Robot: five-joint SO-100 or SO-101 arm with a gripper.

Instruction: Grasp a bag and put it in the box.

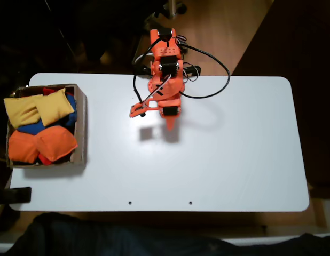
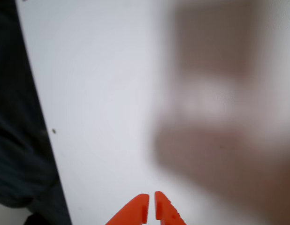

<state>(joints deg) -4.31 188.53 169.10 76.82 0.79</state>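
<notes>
The small golden-yellow cloth beanbag (image 1: 54,105) is seen in the shallow brown cardboard box (image 1: 81,128) at the left end of the white bench (image 1: 234,160) in the fixed view, among orange beanbags (image 1: 42,145). The orange arm is folded near the bench's far edge, its fingers (image 2: 151,209) nearly together, holding nothing.

I'm looking at what seems a home room. A white table (image 1: 234,160) stands on wooden flooring (image 1: 224,32).
</notes>
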